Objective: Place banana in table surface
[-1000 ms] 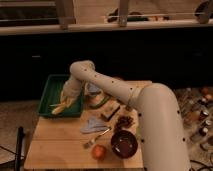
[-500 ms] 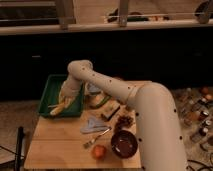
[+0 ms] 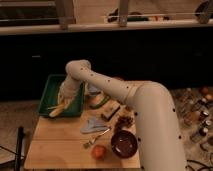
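The pale yellow banana point(image 3: 56, 110) is held in my gripper over the green tray point(image 3: 52, 87) at the table's back left, near the tray's front edge. My gripper point(image 3: 64, 101) reaches down over the tray from the white arm point(image 3: 115, 90), closed on the banana's upper end. The light tan table surface point(image 3: 60, 142) stretches in front of the tray.
On the table stand a dark bowl point(image 3: 124, 143), a round orange-red fruit point(image 3: 99, 151), a fork point(image 3: 96, 137), a grey folded cloth point(image 3: 95, 125), a green curved item point(image 3: 98, 102) and a small block point(image 3: 110, 110). A dark counter runs behind.
The arm has shifted slightly left over the tray. The banana moves with my gripper above the tray.
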Available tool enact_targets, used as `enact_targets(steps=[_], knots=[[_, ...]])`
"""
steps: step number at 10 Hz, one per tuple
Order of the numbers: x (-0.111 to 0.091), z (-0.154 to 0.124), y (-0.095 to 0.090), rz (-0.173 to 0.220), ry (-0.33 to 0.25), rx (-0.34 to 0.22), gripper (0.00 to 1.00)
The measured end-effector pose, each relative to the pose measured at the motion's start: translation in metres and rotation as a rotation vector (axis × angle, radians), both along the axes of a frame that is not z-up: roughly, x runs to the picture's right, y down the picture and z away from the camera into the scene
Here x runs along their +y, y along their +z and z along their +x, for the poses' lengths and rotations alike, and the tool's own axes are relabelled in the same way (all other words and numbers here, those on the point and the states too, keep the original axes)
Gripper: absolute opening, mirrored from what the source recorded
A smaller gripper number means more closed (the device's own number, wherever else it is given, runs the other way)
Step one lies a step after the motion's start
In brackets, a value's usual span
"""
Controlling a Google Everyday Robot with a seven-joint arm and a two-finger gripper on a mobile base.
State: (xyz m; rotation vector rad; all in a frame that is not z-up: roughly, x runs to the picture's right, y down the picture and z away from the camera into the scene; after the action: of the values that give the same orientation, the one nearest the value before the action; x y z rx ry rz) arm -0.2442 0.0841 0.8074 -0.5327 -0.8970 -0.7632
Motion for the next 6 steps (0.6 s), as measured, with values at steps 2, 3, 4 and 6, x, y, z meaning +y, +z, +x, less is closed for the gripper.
enact_targets(steps=[2,3,4,6], knots=[[0.009,-0.001,-0.006,-0.001,-0.032,-0.014,0.0],[0.014,-0.003,-0.011,0.0,-0.045,-0.021,0.0],[0.022,-0.008,-0.017,0.0,-0.066,-0.032,0.0],[0.033,-0.012,-0.025,-0.001,-0.094,-0.044,0.0]])
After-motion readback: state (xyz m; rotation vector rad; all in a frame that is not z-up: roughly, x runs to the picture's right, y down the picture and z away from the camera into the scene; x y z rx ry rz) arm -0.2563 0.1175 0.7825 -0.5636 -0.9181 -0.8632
